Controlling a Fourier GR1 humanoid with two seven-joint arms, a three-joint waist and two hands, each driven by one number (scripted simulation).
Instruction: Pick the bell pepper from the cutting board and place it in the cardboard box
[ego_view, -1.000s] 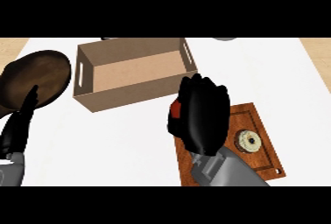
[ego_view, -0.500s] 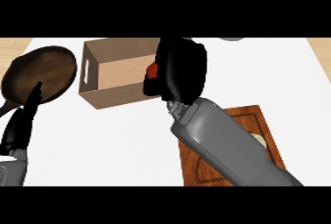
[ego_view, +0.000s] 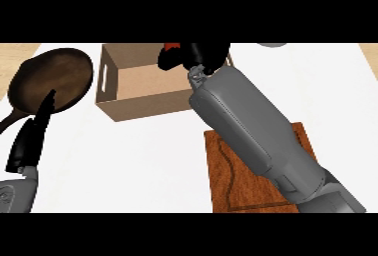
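The bell pepper (ego_view: 171, 47) shows only as a small red patch at the left side of the right hand (ego_view: 199, 54), up over the far right part of the open cardboard box (ego_view: 140, 107) and off the cutting board (ego_view: 236, 185). Whether it touches the box's floor or wall cannot be told, as the hand hides most of it. The white counter (ego_view: 148, 160) fills the view. The grey right forearm (ego_view: 251, 130) comes in from the lower right corner and runs up across the board to the box's right wall, covering much of the board's right half. The brown wooden board lies at the lower right, near the box's front right corner but apart from it; the part of it that shows is bare. The box stands at top centre, a slot handle cut in its left wall. A dark brown pan (ego_view: 52, 80) lies just left of the box. The left hand (ego_view: 29, 142) rests at the left edge, open, its straight fingers (ego_view: 46, 107) pointing up over the pan's lower rim and holding nothing. The right hand's black fingers are curled round the pepper. A small grey item (ego_view: 272, 44) peeks in at the top edge.
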